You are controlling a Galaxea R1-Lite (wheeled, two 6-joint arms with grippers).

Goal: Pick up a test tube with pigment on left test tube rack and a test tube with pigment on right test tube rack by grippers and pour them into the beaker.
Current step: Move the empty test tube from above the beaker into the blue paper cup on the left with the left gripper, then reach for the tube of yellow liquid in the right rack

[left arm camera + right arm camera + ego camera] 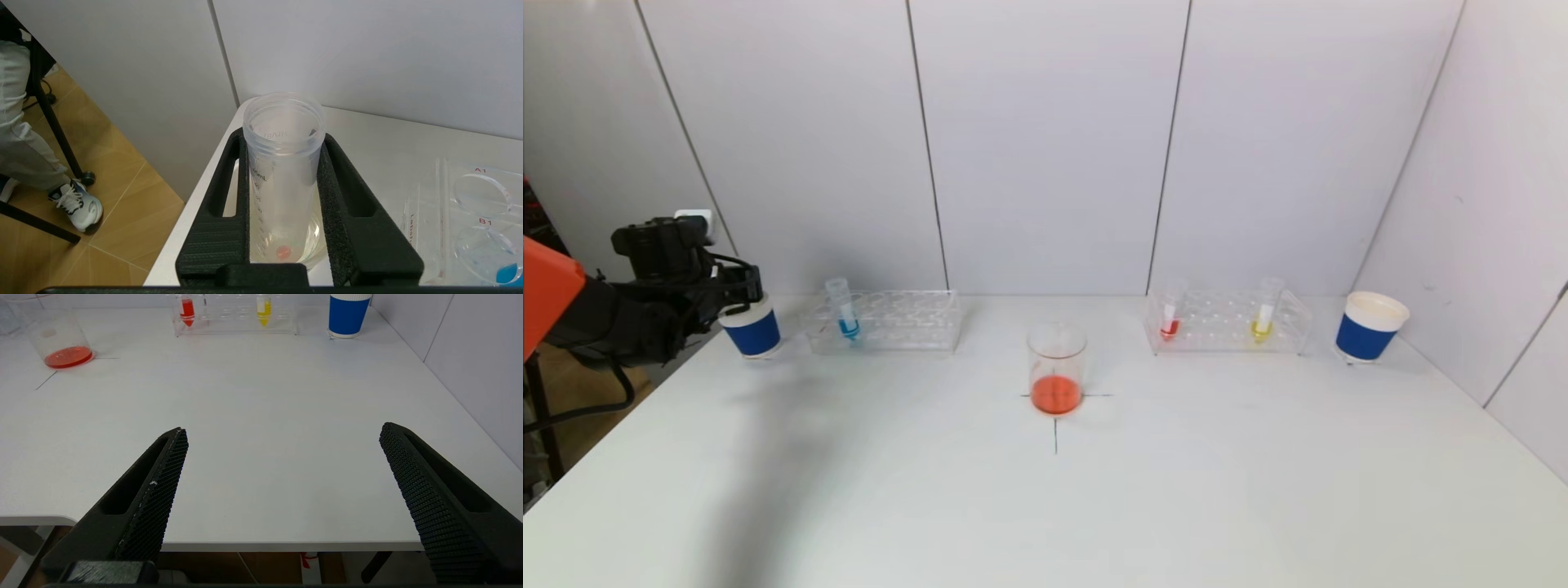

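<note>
Over left cup (752, 327), left claw (284, 196) gripping tube (282, 163)

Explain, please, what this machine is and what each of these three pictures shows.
This is a two-armed robot with one camera on its head and one on each wrist. The head view looks down on a white table: a beaker of orange-red liquid in the middle, the left rack with a blue tube, the right rack with a red tube and a yellow tube, plus a left cup and a right cup, both blue. The left wrist view shows the left gripper closed on a near-empty tube over the left cup. The right wrist view shows the right gripper open and empty above the table's near edge.
</note>
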